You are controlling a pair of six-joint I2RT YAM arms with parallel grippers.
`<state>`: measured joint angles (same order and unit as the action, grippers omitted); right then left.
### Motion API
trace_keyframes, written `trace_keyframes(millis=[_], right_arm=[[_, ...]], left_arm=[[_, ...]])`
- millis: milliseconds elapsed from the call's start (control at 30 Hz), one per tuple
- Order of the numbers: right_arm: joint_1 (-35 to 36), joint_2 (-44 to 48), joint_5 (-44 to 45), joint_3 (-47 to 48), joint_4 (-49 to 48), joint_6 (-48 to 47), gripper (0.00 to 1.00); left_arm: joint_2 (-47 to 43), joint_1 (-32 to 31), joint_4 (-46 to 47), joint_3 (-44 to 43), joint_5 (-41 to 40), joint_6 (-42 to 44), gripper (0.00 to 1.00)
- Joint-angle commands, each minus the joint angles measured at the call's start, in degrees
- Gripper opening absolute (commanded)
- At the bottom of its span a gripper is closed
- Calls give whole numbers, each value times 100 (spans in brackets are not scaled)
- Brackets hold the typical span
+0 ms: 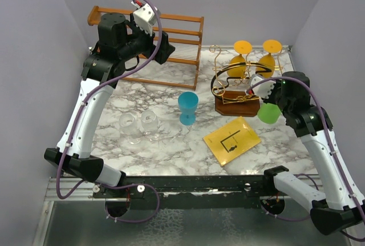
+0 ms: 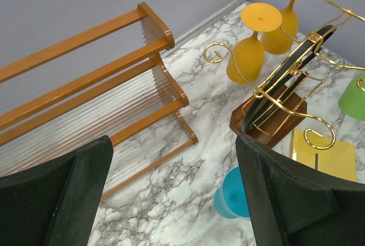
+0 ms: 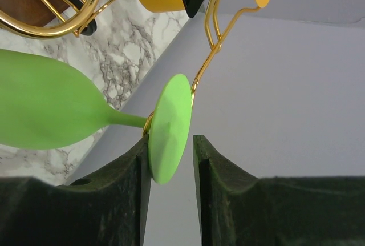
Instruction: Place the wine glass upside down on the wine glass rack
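Observation:
A green wine glass hangs upside down at the near right side of the gold wire wine glass rack. In the right wrist view its stem sits in a gold hook, with the bowl to the left and the round foot between my jaws. My right gripper is open: its left finger lies against the foot and a gap shows at the right finger. My left gripper is wide open and empty, held high over the table near the slatted shelf.
Two yellow glasses hang upside down on the rack's far side. A blue glass stands mid-table, two clear glasses to its left, a yellow card at the front right. An orange-brown slatted shelf fills the back left.

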<state>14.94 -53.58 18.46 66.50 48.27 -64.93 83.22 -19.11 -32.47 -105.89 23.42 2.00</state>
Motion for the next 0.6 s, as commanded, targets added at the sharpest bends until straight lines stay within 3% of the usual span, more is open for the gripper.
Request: trace_keyframes(millis=[0, 333, 567], right_arm=[[35, 11, -449, 187, 265, 246, 36], [35, 43, -1443, 604, 651, 582, 48], [31, 222, -2800, 1169, 857, 1030, 54]], left_arm=[[-52, 32, 156, 133, 132, 15, 92], [-91, 39, 193, 533, 208, 198, 91], [-94, 25, 72, 1101, 652, 582, 90]])
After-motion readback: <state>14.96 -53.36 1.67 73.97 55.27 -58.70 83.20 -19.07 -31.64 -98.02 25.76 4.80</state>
